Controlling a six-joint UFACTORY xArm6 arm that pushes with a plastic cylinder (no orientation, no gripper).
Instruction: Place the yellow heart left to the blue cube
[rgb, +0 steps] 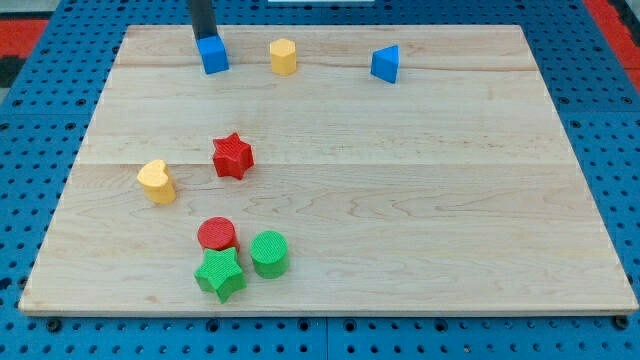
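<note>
The yellow heart (156, 181) lies on the wooden board at the view's left, about mid-height. The blue cube (213, 54) sits near the board's top edge, left of centre. My rod comes down from the view's top, and my tip (204, 38) stands right behind the blue cube, touching or nearly touching its top-left side. The heart is far below the cube and a little to its left.
A yellow hexagonal block (283, 56) sits right of the blue cube. A blue triangular block (385, 64) is further right. A red star (232, 156) lies right of the heart. A red cylinder (217, 233), a green star (220, 274) and a green cylinder (269, 253) cluster at the bottom.
</note>
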